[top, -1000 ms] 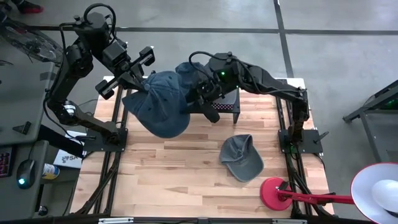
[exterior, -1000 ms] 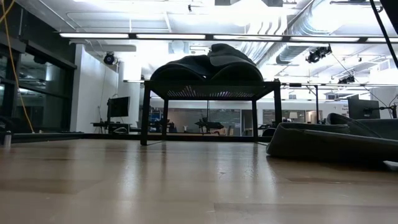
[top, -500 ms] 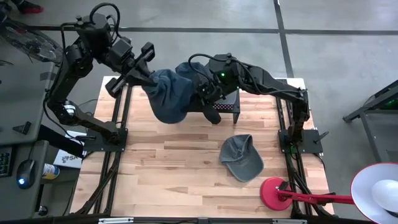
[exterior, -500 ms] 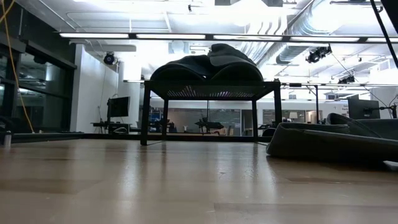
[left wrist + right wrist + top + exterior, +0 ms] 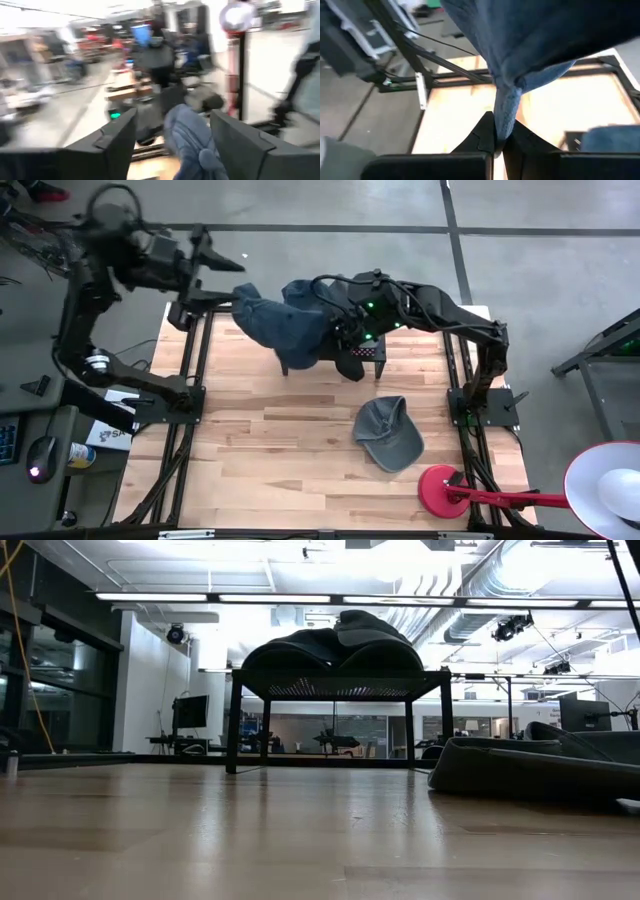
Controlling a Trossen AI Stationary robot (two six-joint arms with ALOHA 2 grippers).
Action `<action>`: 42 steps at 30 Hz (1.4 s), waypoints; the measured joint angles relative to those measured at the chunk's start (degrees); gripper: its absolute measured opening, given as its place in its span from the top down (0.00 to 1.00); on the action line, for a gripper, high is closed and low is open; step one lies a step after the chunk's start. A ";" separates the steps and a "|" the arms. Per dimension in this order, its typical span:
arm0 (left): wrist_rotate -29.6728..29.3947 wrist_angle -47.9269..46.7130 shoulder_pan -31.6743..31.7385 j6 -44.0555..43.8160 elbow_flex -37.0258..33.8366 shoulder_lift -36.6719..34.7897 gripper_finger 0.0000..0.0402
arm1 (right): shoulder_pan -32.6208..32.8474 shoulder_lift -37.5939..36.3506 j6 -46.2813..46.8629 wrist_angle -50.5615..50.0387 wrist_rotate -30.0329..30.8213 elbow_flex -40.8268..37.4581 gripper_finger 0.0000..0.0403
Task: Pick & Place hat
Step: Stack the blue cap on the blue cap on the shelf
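Pinched shut on the blue denim hat's edge by the right gripper at upper centre, stretched leftward toward the left gripper, jaws spread and empty at upper left.

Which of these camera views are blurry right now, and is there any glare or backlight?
Left wrist view: heavily motion-smeared; only the blue hat between the left gripper's open fingers reads. High view: sharp, though the left arm is streaked. Right wrist view: fairly sharp, the right gripper clamped on the hat. Low view: sharp, but bright ceiling lights backlight the dark stand, leaving it silhouetted.
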 joint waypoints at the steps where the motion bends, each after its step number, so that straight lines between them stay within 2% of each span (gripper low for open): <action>1: -2.01 -0.31 0.00 0.07 0.01 -0.68 0.38 | 0.01 -0.15 0.03 -0.74 0.81 0.00 0.99; 5: -5.74 -5.26 -0.02 0.81 0.01 -1.91 0.35 | 0.11 -0.56 0.04 -1.89 2.97 0.00 0.99; 10: -14.67 -16.96 -0.59 5.13 -0.03 -0.91 0.34 | -0.38 -0.56 -0.03 -2.53 3.00 0.00 0.99; 16: -24.30 -19.72 -7.32 11.42 0.41 1.18 0.34 | -1.18 -0.56 -0.42 -4.92 4.26 0.00 0.99; 19: -30.12 -21.45 -11.23 13.76 4.88 2.57 0.34 | -1.65 -0.59 -0.44 -7.19 5.82 0.00 0.99; 22: -34.97 -27.61 -15.57 14.86 12.45 6.02 0.34 | -2.05 -0.59 -0.46 -8.44 6.47 0.00 0.99; 23: -37.42 -29.78 -17.24 15.28 14.64 7.37 0.34 | -2.19 -0.59 -0.44 -8.63 6.83 0.00 0.99; 27: -45.94 -33.46 -24.84 18.32 11.46 8.35 0.34 | -3.09 -0.59 -0.45 -8.83 7.02 0.00 0.99; 31: -61.57 -38.87 -31.47 19.96 11.88 12.35 0.34 | -3.90 -0.52 -0.44 -8.92 6.95 0.00 0.99; 37: -77.19 -32.92 -37.09 24.98 11.99 14.19 0.34 | -4.28 -0.50 -0.44 -9.53 6.91 0.00 0.99; 39: -79.50 -31.31 -37.70 26.96 12.02 13.61 0.34 | -4.28 -0.46 -0.44 -10.17 6.89 0.00 0.99; 42: -79.80 -28.94 -37.51 28.81 11.98 12.77 0.34 | -4.28 -0.43 -0.70 -10.51 6.40 0.00 0.99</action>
